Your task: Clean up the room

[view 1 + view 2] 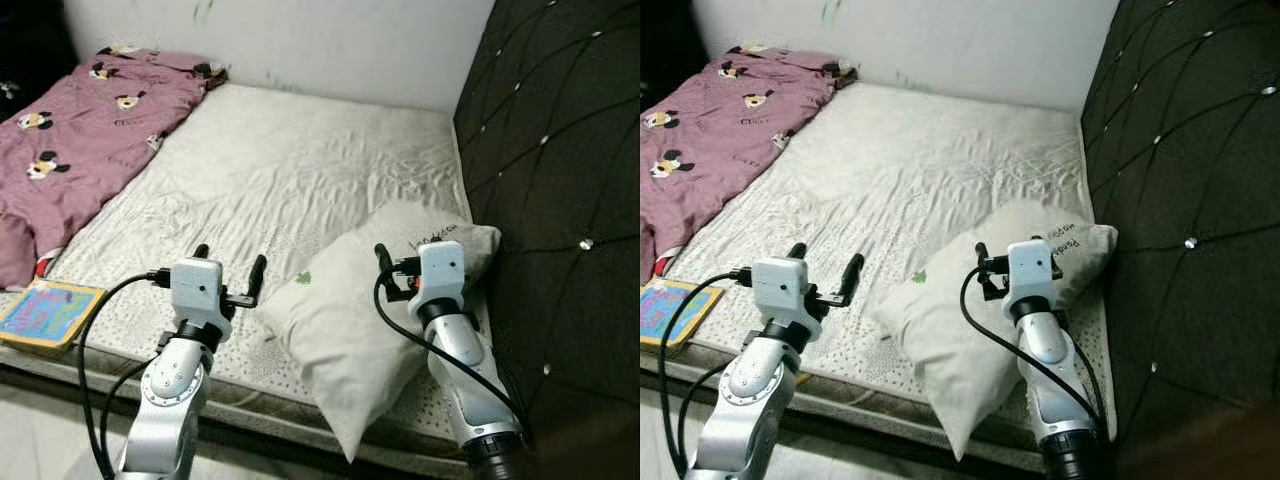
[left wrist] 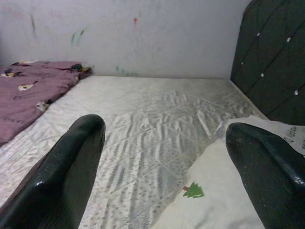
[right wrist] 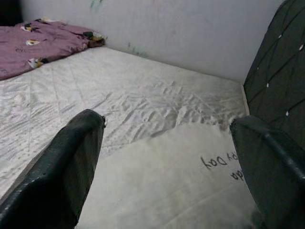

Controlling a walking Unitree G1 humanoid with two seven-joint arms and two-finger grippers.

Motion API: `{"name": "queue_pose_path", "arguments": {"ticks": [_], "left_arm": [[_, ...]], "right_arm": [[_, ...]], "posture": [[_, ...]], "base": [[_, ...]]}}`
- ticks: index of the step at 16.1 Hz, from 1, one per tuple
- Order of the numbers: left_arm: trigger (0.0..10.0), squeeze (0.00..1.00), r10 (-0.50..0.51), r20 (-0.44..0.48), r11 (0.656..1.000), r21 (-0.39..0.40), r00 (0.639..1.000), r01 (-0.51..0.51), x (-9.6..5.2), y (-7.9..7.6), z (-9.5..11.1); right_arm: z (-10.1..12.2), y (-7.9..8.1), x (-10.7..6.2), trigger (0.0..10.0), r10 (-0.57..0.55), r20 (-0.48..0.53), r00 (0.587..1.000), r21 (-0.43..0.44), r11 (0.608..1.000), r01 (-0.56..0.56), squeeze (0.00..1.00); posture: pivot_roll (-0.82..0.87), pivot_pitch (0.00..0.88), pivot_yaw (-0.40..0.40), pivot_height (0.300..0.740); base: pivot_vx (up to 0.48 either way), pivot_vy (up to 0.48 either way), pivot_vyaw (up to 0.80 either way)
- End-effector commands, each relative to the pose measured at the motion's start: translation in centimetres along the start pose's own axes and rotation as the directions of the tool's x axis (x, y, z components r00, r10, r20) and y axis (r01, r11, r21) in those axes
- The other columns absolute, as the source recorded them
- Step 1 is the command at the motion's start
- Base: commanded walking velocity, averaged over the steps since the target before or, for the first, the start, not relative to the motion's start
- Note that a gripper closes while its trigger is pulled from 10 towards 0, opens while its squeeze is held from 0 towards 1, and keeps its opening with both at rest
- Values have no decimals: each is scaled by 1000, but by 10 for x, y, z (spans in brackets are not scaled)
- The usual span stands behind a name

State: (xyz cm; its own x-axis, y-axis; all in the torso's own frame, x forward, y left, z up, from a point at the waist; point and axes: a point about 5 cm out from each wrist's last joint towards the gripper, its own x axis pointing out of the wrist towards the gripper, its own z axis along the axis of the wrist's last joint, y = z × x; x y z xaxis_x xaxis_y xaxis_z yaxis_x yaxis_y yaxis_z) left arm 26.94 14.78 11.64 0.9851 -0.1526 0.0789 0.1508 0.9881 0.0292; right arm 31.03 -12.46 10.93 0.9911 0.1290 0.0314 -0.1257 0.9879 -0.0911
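Right pincer [image 1: 412,262] spread above pillow [image 1: 345,320]; lettering [image 3: 220,166] close-up.

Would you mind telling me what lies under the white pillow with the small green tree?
The white pillow rests on the quilted cream mattress, its corner overhanging the near edge. Whatever lies directly beneath it is hidden.

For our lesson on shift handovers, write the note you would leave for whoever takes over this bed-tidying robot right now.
Left hand: open, holding nothing, raised over the near edge of the mattress, just left of the pillow.
Right hand: open, holding nothing, over the pillow.
Pillow: lies askew at the headboard end, one corner hanging past the mattress edge.
Pink blanket: rumpled along the far left side.
Colourful book: on the near left corner of the bed.
Done: nothing visibly tidied.
Left: probably straighten the pillow, fold the blanket, clear the book.
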Motion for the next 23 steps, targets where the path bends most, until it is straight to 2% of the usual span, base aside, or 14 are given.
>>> {"name": "queue_pose_path", "arguments": {"ticks": [1, 4, 15, 23], "left_arm": [[10000, 0, 4, -1, 1000, 0, 1000, -4, 1, -1, 1], [10000, 0, 11, -6, 1000, -6, 1000, -11, 1, -1, 1], [10000, 0, 21, -6, 1000, -11, 1000, -21, 3, -1, 2], [10000, 0, 33, -14, 999, -8, 999, -33, 3, -2, 0]], "right_arm": [[-2, -5, -1, 10000, -13, -12, 1000, -3, 1000, 13, 0], [-2, -6, 0, 10000, -16, -11, 1000, -8, 1000, 16, 0], [-2, -2, 1, 10000, 39, -15, 999, 0, 999, -39, 0], [-5, 1, -1, 10000, 73, -23, 997, -15, 997, -73, 0]], "posture": [[15, 0, -21, 740], [14, 0, -24, 740], [12, 0, -27, 740], [7, 0, -31, 645]], "base": [[0, 0, -800], [0, 0, -800], [0, 0, 0], [0, 0, 0]]}}
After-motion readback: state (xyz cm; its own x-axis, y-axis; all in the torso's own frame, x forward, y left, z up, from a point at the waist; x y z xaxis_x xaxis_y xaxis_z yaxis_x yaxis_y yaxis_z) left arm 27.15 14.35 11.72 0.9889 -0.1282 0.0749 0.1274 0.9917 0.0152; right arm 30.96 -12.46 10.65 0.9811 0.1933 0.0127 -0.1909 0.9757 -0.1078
